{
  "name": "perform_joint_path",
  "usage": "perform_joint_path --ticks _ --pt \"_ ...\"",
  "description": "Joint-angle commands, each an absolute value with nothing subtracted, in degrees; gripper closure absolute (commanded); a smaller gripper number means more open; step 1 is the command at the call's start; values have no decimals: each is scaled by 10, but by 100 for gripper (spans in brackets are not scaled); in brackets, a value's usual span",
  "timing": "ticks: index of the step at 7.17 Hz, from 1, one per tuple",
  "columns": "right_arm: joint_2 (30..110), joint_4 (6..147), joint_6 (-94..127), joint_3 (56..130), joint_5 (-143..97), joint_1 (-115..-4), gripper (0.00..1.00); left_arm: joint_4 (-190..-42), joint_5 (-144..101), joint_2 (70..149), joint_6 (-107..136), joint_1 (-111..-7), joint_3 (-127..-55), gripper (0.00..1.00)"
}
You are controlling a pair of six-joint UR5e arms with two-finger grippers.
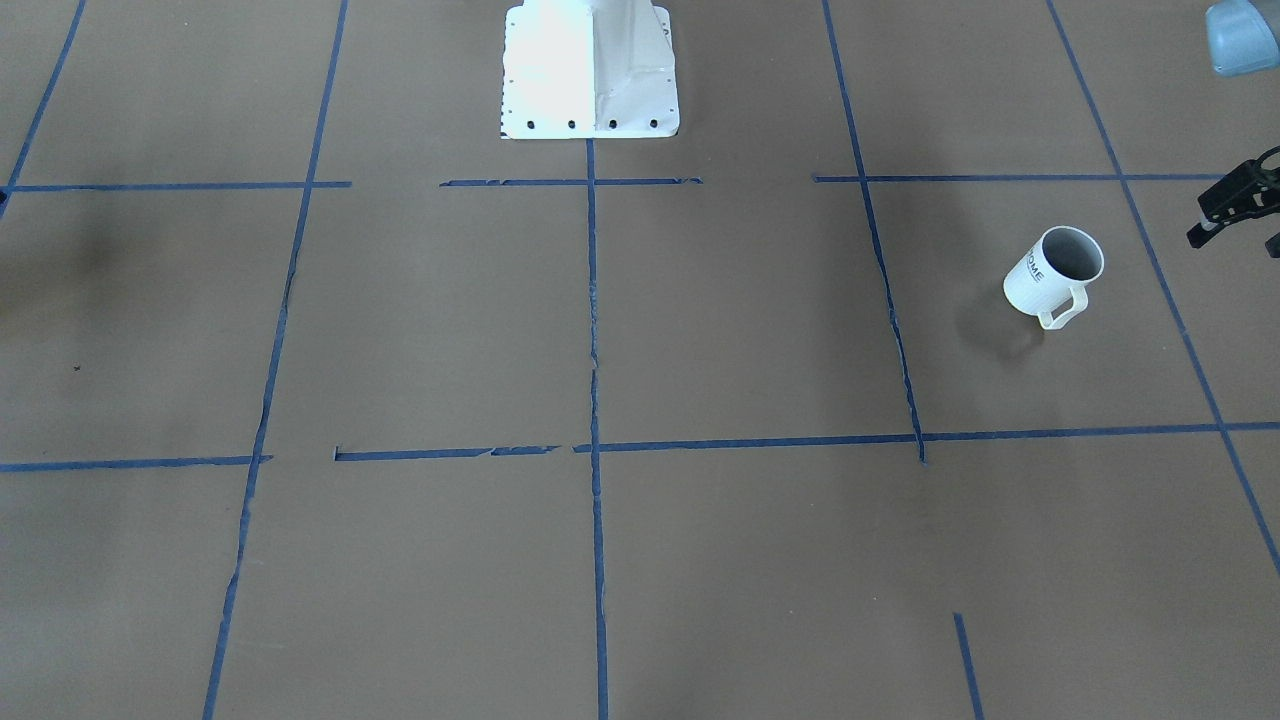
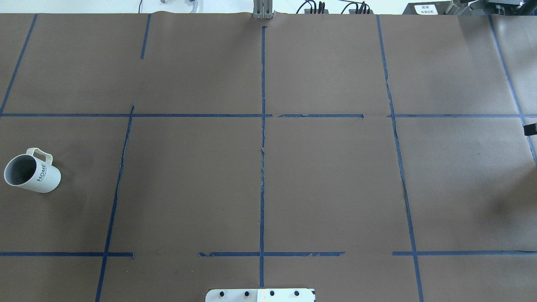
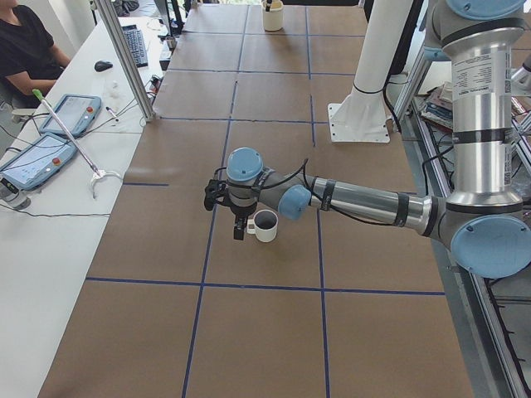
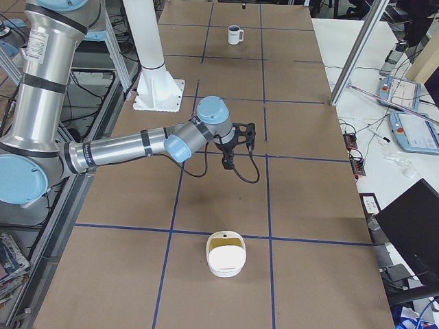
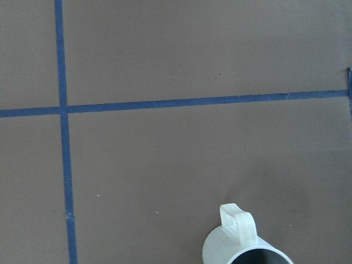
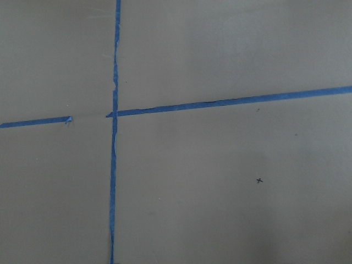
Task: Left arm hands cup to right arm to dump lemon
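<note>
One white HOME mug [image 1: 1055, 272] upright on the table [image 2: 327, 180]; left gripper [image 1: 1236, 215] near the mug, touching nothing, right gripper [image 4: 236, 145] well apart from it; both grippers fully open.

The worktop [image 2: 327, 184] is plain brown, crossed by a grid of blue tape lines [image 2: 262, 167]. The mug [image 2: 42, 178] is white with a finely ribbed wall, a grey inside and dark "HOME" lettering. The left arm [image 3: 365, 201] is silver-grey with light-blue joint caps, and the pedestal [image 1: 590, 70] is white.
</note>
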State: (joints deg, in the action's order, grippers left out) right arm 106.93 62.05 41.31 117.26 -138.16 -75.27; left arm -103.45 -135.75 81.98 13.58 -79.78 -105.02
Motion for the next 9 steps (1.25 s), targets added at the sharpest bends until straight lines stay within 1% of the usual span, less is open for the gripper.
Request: perform_joint_path --ticks 1,2,3,4,5,7,8,9 --pt "1096 621 297 1151 -1384 -790 0 -956 -1358 818 8 -866 -1045 0" --pt "1100 622 239 1121 -1386 -814 0 -937 -1377 816 -24 -887 -1042 0" --pt "1120 626 193 1115 -1387 -827 0 -933 -1403 815 -54 -906 -1021 0" --pt "1123 659 175 1115 -1388 -831 0 -932 -1404 816 -68 -908 -1005 0" --pt "1122 714 110 1116 -1387 -836 0 -932 -1403 816 -68 -908 -1000 0" --pt "1099 868 -72 1125 -1386 -891 0 -904 -1403 817 -69 -909 -999 0" --pt "1100 928 -87 1135 -1382 -930 0 -897 -1403 817 -68 -909 -1000 0" --pt "1100 932 -86 1136 -1379 -931 0 -860 -1403 819 -68 -910 -1011 0"
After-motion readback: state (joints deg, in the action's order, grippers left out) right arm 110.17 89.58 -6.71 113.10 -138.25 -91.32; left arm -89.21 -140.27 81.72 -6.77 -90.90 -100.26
